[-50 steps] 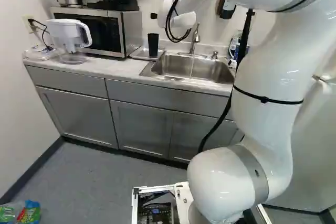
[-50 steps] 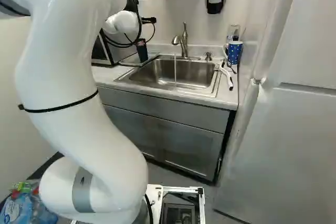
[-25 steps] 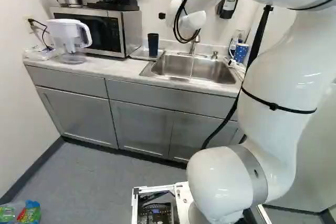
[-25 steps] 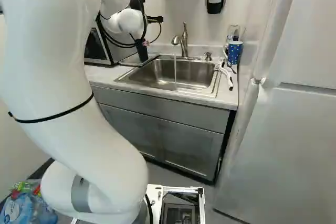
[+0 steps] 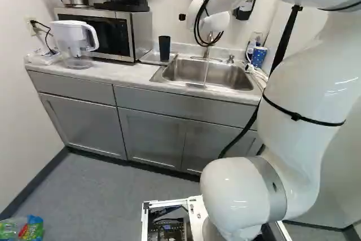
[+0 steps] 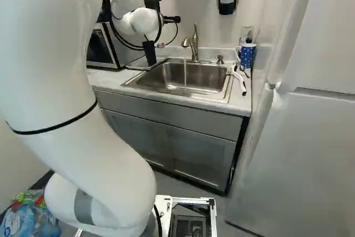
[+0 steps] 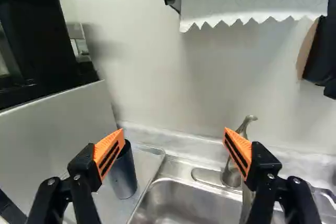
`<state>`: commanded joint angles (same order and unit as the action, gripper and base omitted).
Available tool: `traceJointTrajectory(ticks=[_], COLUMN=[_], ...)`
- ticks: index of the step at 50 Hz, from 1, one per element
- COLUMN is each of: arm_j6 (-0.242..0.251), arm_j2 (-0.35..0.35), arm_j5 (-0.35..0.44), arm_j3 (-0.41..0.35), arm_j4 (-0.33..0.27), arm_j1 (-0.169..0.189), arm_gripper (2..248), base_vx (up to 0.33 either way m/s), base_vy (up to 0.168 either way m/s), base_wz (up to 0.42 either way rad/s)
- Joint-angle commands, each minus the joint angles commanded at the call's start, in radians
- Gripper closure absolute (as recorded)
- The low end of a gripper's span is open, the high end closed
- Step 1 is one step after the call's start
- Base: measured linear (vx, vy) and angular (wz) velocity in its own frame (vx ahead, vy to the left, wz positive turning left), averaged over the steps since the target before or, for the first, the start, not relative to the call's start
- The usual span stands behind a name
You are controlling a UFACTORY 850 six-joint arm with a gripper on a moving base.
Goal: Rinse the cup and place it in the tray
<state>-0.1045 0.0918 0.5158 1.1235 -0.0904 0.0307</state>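
The gripper (image 7: 174, 132) is spread wide with nothing between its fingers, high near the sink's left end. The dark cup (image 5: 164, 48) stands upright on the tray (image 5: 150, 58), just left of the sink (image 6: 166, 73). Water (image 6: 185, 73) runs from the tap (image 6: 194, 45) at the sink's back. Placing looks done; rinsing can't be confirmed. Best back off smoothly, fingers apart, clearing cup and tap, then shut off the water.
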Motion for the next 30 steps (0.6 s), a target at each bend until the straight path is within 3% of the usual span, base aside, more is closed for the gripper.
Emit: traceJointTrajectory(ticks=[30], arm_j6=[0.000], arm_j2=[0.076], arm_j5=[-0.040], arm_j3=[0.141], arm_j4=[0.000], arm_j1=[0.052], arm_gripper=[3], base_vx=[0.000], base_vy=[0.000], base_wz=[0.000])
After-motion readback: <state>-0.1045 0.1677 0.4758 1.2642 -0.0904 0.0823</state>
